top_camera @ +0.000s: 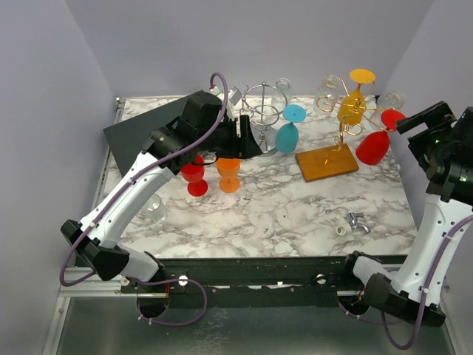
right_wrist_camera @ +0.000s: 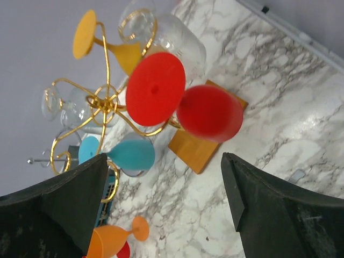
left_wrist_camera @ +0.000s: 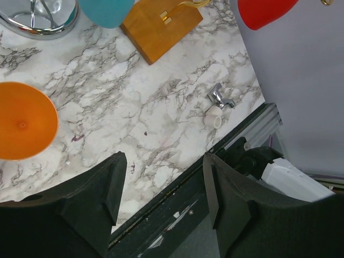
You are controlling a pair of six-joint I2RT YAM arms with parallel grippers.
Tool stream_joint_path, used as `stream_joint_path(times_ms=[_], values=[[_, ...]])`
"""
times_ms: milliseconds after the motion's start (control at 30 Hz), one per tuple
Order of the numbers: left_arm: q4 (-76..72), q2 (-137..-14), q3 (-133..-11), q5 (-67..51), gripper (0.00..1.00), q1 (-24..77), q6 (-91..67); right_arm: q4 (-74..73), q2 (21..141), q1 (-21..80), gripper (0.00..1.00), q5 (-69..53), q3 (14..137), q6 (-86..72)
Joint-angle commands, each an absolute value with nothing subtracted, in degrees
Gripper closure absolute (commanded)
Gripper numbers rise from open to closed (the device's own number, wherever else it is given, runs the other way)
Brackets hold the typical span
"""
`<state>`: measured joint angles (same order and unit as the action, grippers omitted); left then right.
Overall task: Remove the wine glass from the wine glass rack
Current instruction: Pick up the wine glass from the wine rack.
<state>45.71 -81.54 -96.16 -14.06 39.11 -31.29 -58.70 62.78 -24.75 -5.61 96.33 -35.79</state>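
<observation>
Currently left end effector, right end effector gaping; two racks, two red glasses.

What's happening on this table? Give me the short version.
The right arm faces the red wine glass hanging from the gold rack. Its jaws are open and empty, not touching the glass. The left arm is beside the chrome rack, where a blue glass hangs, and its jaws are open and empty too. A small red glass and an orange glass sit on the marble table.
</observation>
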Motion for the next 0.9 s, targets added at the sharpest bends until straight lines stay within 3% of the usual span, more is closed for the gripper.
stream_joint_path(times_ms=[0,400,867], values=[[42.36,-78.51,-93.70,-17.27,0.35,39.36,-30.86,-52.53,60.34,-25.10,0.09,-10.36,87.96,-40.15],[41.72,-76.90,-93.03,-18.06,0.35,39.31,-30.21,-49.10,60.89,-26.12,0.22,-7.43,87.02,-43.37],[41.57,-76.20,-93.36,-17.89,0.35,39.32,-30.40,-44.91,64.98,-27.07,0.49,-9.11,86.48,-46.35]])
